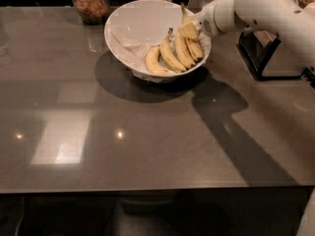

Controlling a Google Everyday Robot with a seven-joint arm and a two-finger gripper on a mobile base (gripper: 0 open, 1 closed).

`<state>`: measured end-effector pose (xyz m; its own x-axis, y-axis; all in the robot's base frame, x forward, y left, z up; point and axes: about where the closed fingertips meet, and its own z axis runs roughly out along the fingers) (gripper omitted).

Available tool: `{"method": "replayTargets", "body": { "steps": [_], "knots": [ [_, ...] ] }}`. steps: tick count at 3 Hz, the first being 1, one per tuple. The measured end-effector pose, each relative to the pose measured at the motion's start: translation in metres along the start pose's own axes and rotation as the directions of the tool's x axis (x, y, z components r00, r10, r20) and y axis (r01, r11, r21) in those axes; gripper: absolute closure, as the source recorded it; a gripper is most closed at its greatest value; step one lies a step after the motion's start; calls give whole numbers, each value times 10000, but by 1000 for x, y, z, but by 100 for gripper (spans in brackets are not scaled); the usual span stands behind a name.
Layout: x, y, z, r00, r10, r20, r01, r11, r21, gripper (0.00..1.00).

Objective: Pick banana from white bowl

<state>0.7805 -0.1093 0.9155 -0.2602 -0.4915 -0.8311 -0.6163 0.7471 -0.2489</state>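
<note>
The white bowl (128, 23) stands at the back of the dark table. Several yellow bananas lie in its right half. The longest banana (197, 49) lies along the right wall with its stem pointing up and back, and its middle is hidden by my gripper. Three shorter curved bananas (170, 57) lie to its left. My gripper (190, 31) reaches in from the right over the bowl's right rim and sits on the longest banana.
Two glass jars (91, 1) stand behind the bowl at the table's back edge. A dark rack-like object (268, 58) stands to the right, under my white arm (261, 6). The table's front edge runs along the bottom.
</note>
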Motion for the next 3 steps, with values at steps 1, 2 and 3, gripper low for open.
{"method": "replayTargets", "body": {
  "steps": [1,2,3],
  "knots": [
    [6,-4,0,9999,79,-121,-78,9999,129,71],
    [6,-4,-3,9999,70,-123,-68,9998,186,94],
    [4,-4,-3,9999,70,-123,-68,9998,186,100]
  ]
}}
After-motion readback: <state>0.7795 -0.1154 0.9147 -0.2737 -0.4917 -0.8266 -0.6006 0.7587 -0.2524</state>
